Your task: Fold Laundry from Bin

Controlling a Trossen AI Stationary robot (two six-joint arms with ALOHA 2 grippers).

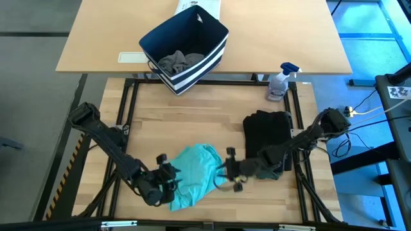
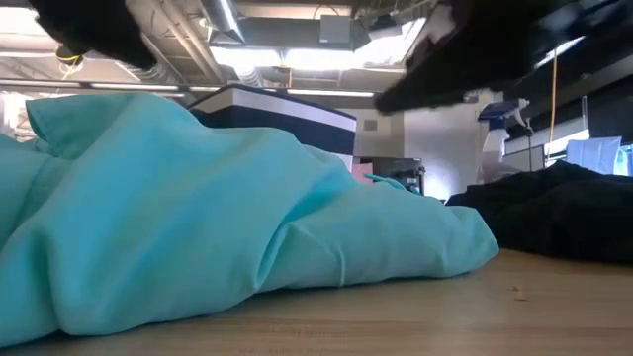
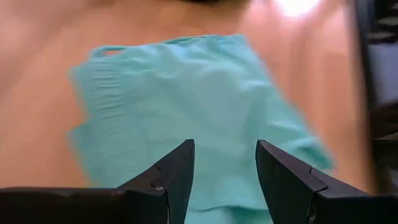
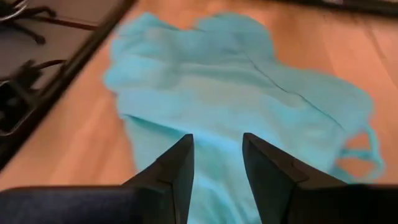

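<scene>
While our left gripper (image 1: 168, 174) and right gripper (image 1: 231, 168) hover with fingers spread, empty, at either side of the teal piece (image 1: 192, 173) near the worktop's front edge, bare wood stays open behind it. Black laundry (image 1: 267, 131) sits by the right edge. Grey cloth (image 1: 180, 61) half hides inside the bin (image 1: 186, 48) beyond the back edge.

Two dark jointed arms, tapered jaws (seemingly matte)

A pale wooden desk (image 1: 270, 38) stands behind the butcher-block table (image 1: 192, 122), under ceiling lights (image 2: 297, 59).
</scene>
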